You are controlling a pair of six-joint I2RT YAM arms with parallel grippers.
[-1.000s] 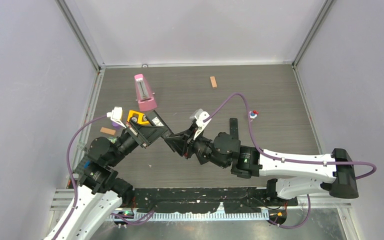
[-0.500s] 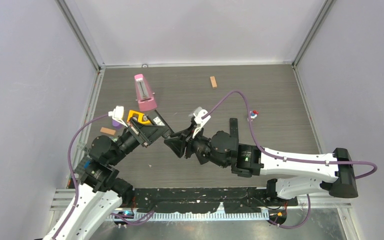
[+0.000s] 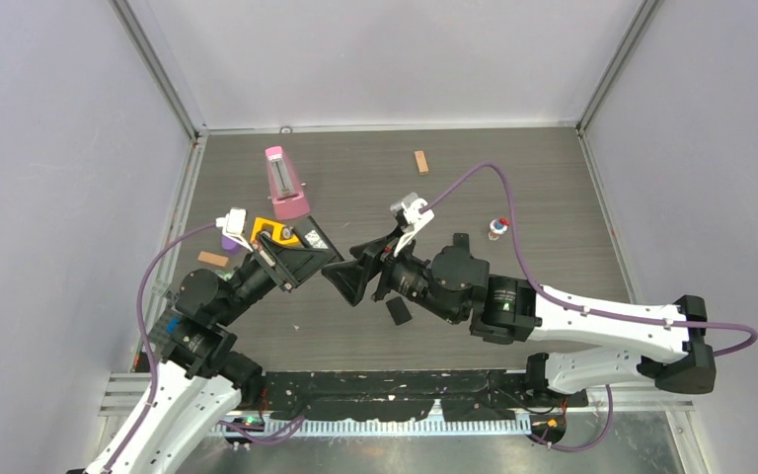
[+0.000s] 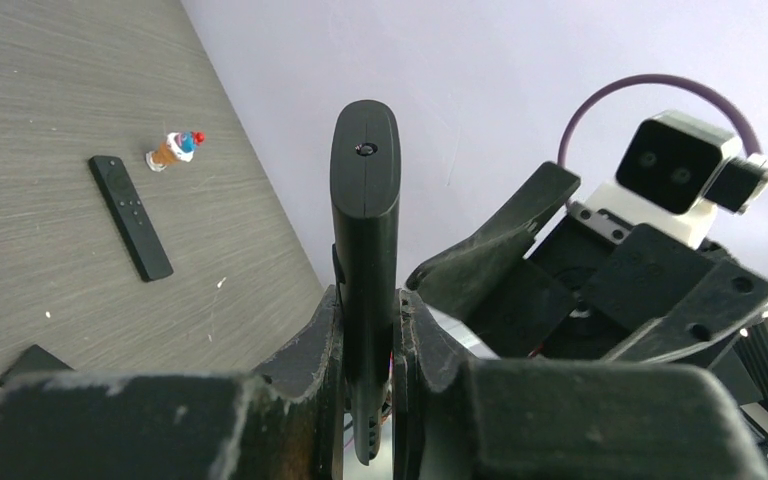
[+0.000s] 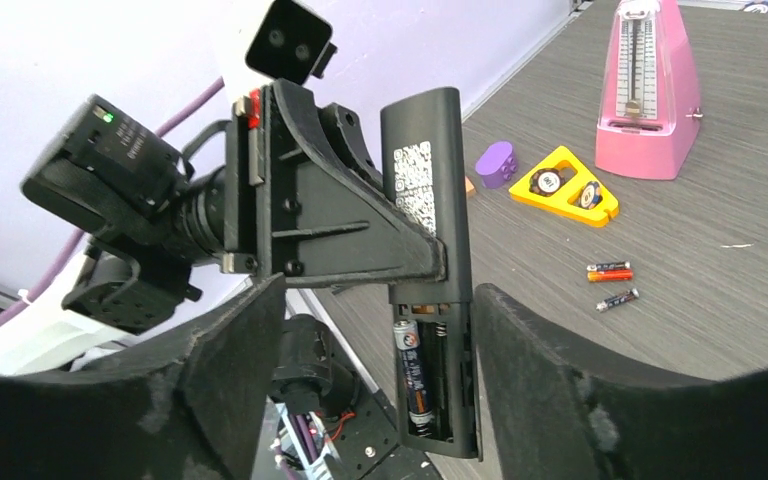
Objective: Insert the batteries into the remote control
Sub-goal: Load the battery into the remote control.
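Nearest the robot's bases, a small black flat piece (image 3: 398, 311) lies on the table (image 3: 553, 178) under the right arm; it is probably the removed battery cover, set aside so the bay is reachable.

Just beyond it the two arms meet nose to nose at mid-table. The left gripper (image 4: 365, 335) is clamped on the middle of the remote control (image 5: 430, 200) and holds it roughly level in the air, with the open back turned toward the other arm. This presents the bay for loading.

The right gripper (image 3: 348, 281) faces that bay with its jaws spread wide and nothing between them, one finger on either side of the remote and not touching it. Its wrist camera shows one seated battery (image 5: 412, 375) in the left slot; the slot beside it shows only a spring, so the job looks about half done.

Farther out on the table lie three loose batteries (image 5: 609, 271), near a yellow triangular holder (image 5: 565, 187) and a purple piece (image 5: 495, 164).

Beyond these stand a pink metronome (image 3: 284, 184), a second black remote (image 4: 130, 217), a small toy figure (image 3: 496, 228) and, farthest, a wooden block (image 3: 420, 161)
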